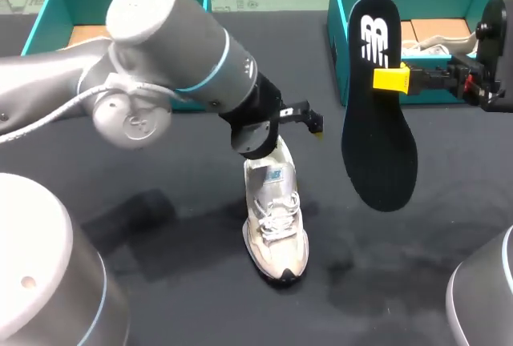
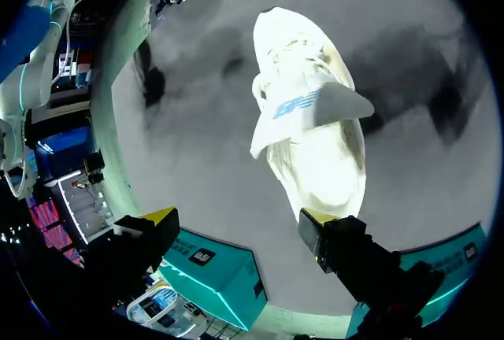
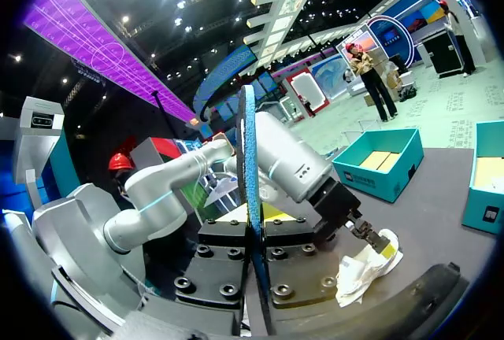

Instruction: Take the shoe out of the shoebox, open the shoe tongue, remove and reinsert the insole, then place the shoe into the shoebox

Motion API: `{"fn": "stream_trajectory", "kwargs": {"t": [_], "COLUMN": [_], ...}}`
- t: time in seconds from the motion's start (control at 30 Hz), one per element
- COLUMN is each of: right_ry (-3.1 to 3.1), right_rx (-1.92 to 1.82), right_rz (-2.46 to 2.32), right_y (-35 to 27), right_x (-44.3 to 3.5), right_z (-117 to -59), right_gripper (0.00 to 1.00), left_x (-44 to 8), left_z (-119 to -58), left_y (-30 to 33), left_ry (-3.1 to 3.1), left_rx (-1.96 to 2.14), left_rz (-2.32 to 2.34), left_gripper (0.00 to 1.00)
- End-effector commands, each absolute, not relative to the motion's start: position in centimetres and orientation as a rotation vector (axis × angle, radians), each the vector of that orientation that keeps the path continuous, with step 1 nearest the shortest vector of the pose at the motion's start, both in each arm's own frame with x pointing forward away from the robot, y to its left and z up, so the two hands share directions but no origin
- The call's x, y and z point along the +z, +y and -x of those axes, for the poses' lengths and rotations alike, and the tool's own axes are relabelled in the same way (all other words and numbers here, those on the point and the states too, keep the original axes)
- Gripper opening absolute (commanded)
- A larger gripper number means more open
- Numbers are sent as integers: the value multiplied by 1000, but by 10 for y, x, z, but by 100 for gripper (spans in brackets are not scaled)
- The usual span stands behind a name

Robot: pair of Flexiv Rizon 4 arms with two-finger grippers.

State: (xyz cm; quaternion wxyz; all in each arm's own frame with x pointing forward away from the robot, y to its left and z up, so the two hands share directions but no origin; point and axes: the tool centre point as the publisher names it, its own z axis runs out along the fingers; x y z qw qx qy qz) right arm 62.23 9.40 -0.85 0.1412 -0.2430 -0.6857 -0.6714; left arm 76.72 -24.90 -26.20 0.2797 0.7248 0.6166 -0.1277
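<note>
A white sneaker [image 1: 275, 222] stands on the dark table, toe toward the front edge, with its tongue [image 2: 311, 104] lifted. My left gripper [image 1: 290, 122] hovers just over the heel; in the left wrist view it [image 2: 236, 218] is open, the shoe [image 2: 315, 151] lies ahead of it, and nothing is between the fingers. The black insole [image 1: 377, 98] hangs upright in the air to the right of the shoe. My right gripper [image 1: 401, 80] is shut on its edge. Seen edge-on in the right wrist view, the insole [image 3: 252, 190] is clamped in that gripper [image 3: 256, 234].
A teal shoebox [image 1: 341, 42] stands open at the back right, behind the insole, with paper inside. A second teal box [image 1: 44, 18] stands at the back left, partly hidden by my left arm. Bare table lies in front of and beside the shoe.
</note>
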Motion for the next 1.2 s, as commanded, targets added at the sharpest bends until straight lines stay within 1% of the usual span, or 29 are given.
{"fn": "stream_trajectory", "kwargs": {"t": [0.03, 0.1, 0.57, 0.77, 0.97, 1.0, 1.2], "right_ry": [-1982, -1982, -1982, -1982, -1982, -1982, -1982], "right_rx": [-1951, -1951, -1951, -1951, -1951, -1951, -1951], "right_rz": [728, 728, 728, 728, 728, 728, 728], "right_y": [91, 91, 91, 91, 91, 91, 91], "right_x": [-11, -11, -11, -11, -11, -11, -11], "right_z": [-610, -610, -610, -610, -610, -610, -610], "right_gripper": [0, 0, 0, 0, 0, 0, 0], "left_x": [-238, -230, -230, -207, -191, -191, -191], "left_z": [-758, -763, -763, -784, -804, -805, -805], "left_y": [-225, -223, -223, -231, -233, -234, -234], "left_ry": [1504, 1428, 1428, 1332, 1243, 1220, 1220], "left_rx": [-499, -568, -568, -715, -966, -918, -918], "left_rz": [-1778, -1735, -1735, -1640, -1501, -1523, -1523], "left_gripper": [100, 100, 100, 100, 100, 100, 100]}}
